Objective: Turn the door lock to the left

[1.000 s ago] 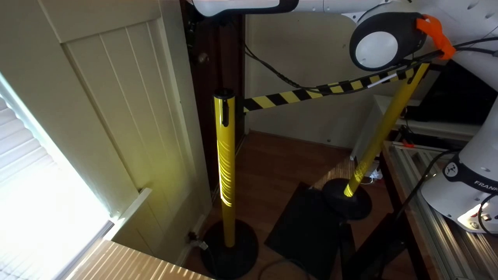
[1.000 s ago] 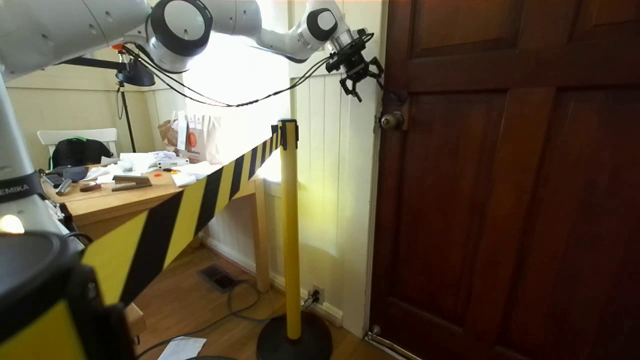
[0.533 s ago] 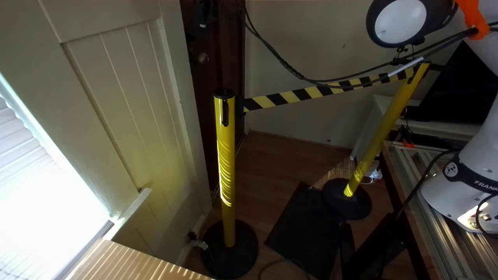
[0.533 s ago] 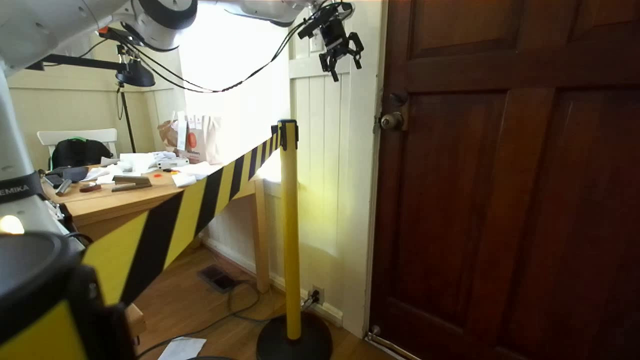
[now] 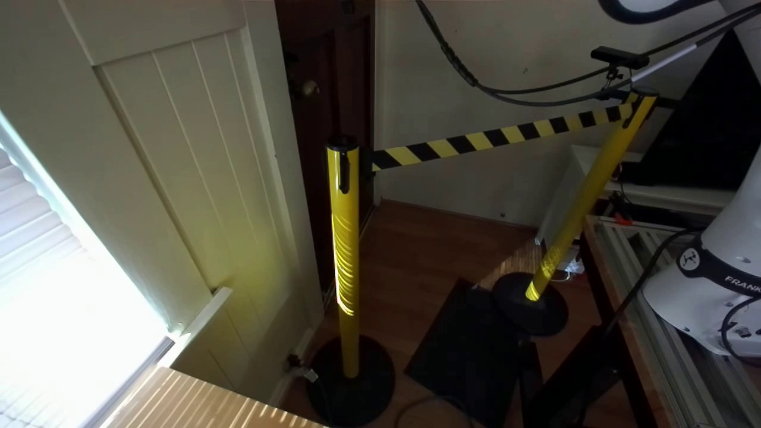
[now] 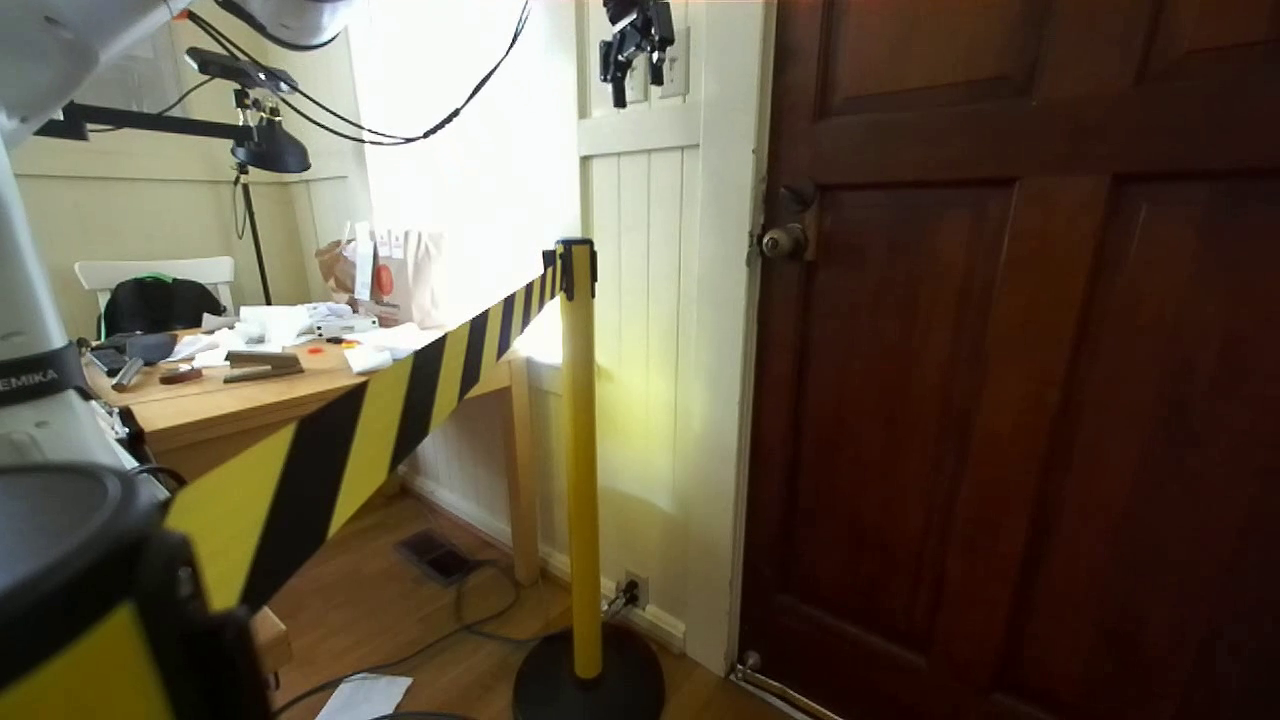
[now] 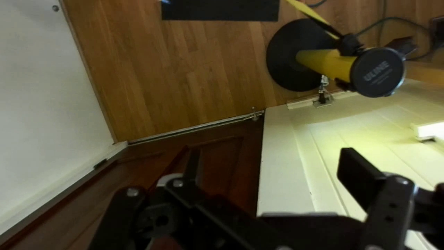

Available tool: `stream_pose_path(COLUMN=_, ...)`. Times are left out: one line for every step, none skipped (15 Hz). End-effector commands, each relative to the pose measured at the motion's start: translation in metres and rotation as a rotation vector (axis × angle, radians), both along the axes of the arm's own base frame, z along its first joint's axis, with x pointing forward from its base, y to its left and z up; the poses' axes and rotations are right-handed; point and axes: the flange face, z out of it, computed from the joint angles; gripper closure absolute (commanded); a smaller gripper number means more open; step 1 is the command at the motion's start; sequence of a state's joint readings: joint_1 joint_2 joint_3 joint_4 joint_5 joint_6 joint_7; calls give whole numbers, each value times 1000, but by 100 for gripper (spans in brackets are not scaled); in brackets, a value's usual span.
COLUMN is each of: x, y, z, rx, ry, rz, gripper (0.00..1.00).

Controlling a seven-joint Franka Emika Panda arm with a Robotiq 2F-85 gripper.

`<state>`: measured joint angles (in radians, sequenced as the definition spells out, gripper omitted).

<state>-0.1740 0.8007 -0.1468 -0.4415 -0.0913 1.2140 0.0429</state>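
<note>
The dark red-brown door (image 6: 900, 420) carries a round brass knob (image 6: 785, 241) near its latch edge, also visible in an exterior view (image 5: 310, 88). The dark door lock (image 6: 797, 195) sits just above the knob; its turn position is too dark to read. The lock is out of the wrist view, which shows the door's lower part (image 7: 222, 159). My black gripper (image 6: 638, 90) hangs at the top of an exterior view, above and apart from the lock, in front of the cream wall. In the wrist view the gripper (image 7: 272, 154) has its fingers wide apart with nothing between them.
A yellow post (image 6: 582, 450) stands in front of the door area, with a black-and-yellow belt (image 6: 400, 390) running to another post (image 5: 588, 190). A light switch (image 6: 675, 65) is on the wall behind the gripper. A cluttered desk (image 6: 230, 400) stands by the bright window.
My gripper has moved up and away from the door edge and lock, leftward in an exterior view. The arm has risen, mostly out of frame, and its cables have lifted with it.
</note>
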Motion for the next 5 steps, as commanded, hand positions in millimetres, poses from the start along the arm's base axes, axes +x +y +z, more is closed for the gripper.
stream_pose_path(x=-17, y=7, z=34, rx=149, ry=-77, rz=-87, gripper=0)
stream_pose_path(x=-17, y=7, z=44, rx=175, ry=-121, rz=-100, gripper=0)
stream_pose_path(x=-18, y=4, z=52, rx=175, ry=-159, rz=-107, gripper=0)
stream_pose_path(x=-14, y=6, z=37, rx=123, ry=-100, rz=-79, gripper=0)
stream_pose_path(x=-16, y=5, z=44, rx=135, ry=-121, rz=-86, gripper=0)
